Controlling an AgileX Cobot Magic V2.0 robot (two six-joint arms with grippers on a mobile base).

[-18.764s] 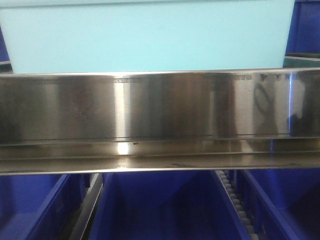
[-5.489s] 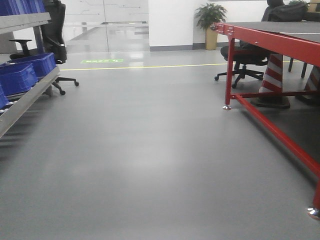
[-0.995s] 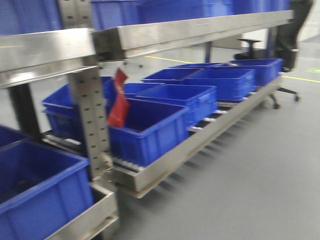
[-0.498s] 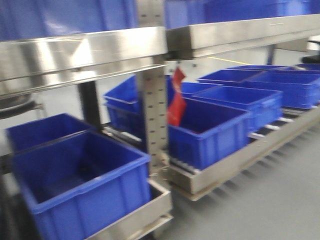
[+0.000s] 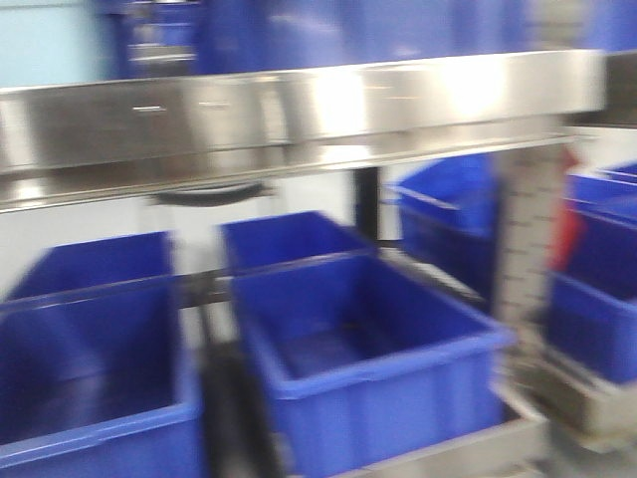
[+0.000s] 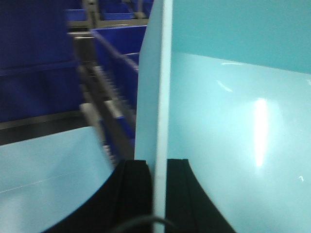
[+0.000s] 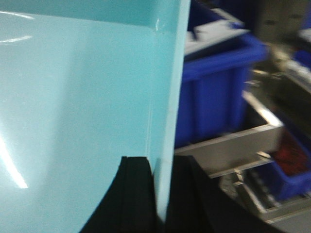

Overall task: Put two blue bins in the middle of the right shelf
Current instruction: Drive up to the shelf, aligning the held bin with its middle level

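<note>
Clearly, the left gripper [image 6: 158,194] is clamped on an upright wall of the pale turquoise plastic bin [image 6: 233,121], one black finger [image 6: 133,194] on each face. The right gripper [image 7: 160,194] pinches another wall of that bin in the same way. In the blurred front view a patch of the same turquoise shows above the left end of the broad stainless steel shelf beam [image 5: 299,110], with dark blue shapes beside it.

Below the beam, an open dark blue plastic crate [image 5: 368,349] sits in the middle, a second blue crate [image 5: 90,368] to its left, and smaller ones behind. Under the beam's right end stands a perforated steel upright [image 5: 523,239], a red tag [image 5: 569,224] just past it. The right wrist view shows another blue crate [image 7: 214,92] close beside the held wall.
</note>
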